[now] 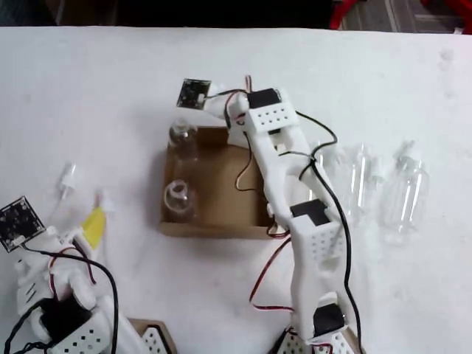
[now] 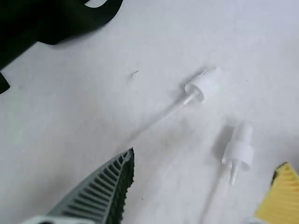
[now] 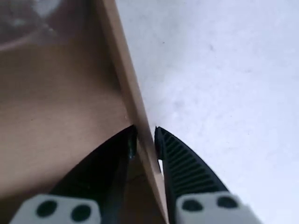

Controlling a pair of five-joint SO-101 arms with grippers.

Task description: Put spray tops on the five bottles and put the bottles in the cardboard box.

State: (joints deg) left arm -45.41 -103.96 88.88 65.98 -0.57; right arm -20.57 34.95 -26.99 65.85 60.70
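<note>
Cardboard box (image 1: 221, 192): its far wall is pinched in the right gripper (image 3: 145, 134). One black finger (image 3: 117, 158) is inside the box and the other finger (image 3: 180, 161) is outside, over the white table (image 1: 413, 74). Both are pressed close against the thin brown board. In the high view the right arm stretches from the near table edge along the box's right-hand side and meets the far wall close to its right corner.

Along the opposite side of the box there is a clear bottle (image 1: 183, 141) by the far wall and a second bottle (image 1: 178, 200) by the near wall. I cannot tell whether either carries a top.

On the other side of the arm, well apart from the box, more clear bottles lie side by side on the table. A middle bottle (image 1: 361, 175) and an outer bottle (image 1: 405, 193) show plainly. Another is partly hidden behind the arm.

The left gripper (image 2: 205, 158) is spread wide and grips nothing, with its grey ribbed finger (image 2: 110, 191) and yellow finger (image 2: 285, 186) far apart above the table. Just past the fingertips two white spray tops lie loose, each with a thin dip tube. The farther spray top (image 2: 200, 86) lies apart from the nearer spray top (image 2: 238, 149), which is close to the yellow finger. In the high view this gripper is at the near left of the table, and the tops lie between it and the box, well clear of the cardboard.
</note>
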